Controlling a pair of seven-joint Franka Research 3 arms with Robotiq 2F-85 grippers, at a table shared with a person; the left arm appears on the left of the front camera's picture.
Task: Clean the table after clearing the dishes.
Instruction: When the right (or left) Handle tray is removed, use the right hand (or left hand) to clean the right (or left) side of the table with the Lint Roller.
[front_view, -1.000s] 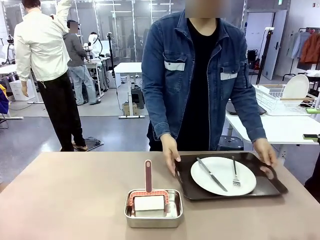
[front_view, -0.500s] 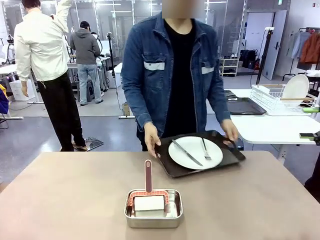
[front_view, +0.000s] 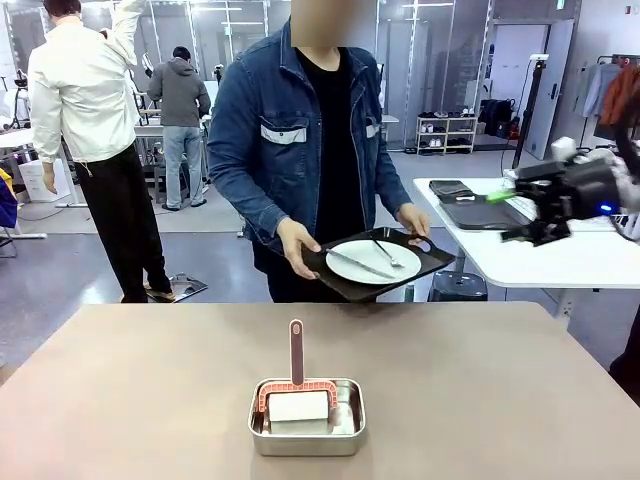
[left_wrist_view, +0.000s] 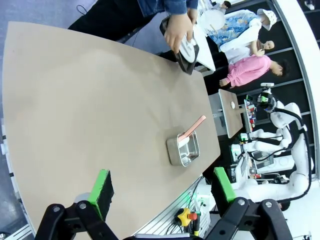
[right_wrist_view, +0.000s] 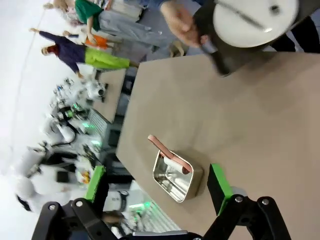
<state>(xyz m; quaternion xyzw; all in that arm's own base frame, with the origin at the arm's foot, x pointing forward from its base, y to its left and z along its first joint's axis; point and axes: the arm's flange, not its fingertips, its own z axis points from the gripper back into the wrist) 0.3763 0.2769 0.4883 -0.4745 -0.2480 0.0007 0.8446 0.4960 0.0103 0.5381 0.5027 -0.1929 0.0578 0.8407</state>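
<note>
Room on the table (front_view: 120, 400) is wide. In the front view its taupe top runs open to both side edges. A steel tin (front_view: 307, 417) stands at the middle near the near edge, with a red-handled brush (front_view: 296, 352) upright in it. Beyond the far edge a person holds a dark tray (front_view: 340, 284) in the air, a hand (front_view: 298, 247) at each end. On it lie a white plate (front_view: 405, 265), a knife (front_view: 358, 263) and a fork (front_view: 388, 252). The right gripper (front_view: 545, 205) hangs blurred at the picture's right, over a white table (front_view: 540, 260).

In the left wrist view the left gripper (left_wrist_view: 162, 187) hovers well above one table edge. Its green pads (left_wrist_view: 102, 186) are spread wide with nothing between them. The tin sits ahead near another edge, and the tray is far off at the far edge.

In the right wrist view the right gripper (right_wrist_view: 156, 186) is likewise spread and holds nothing. The tin lies below it, with open tabletop beyond, and the tray overlaps the far edge.
</note>
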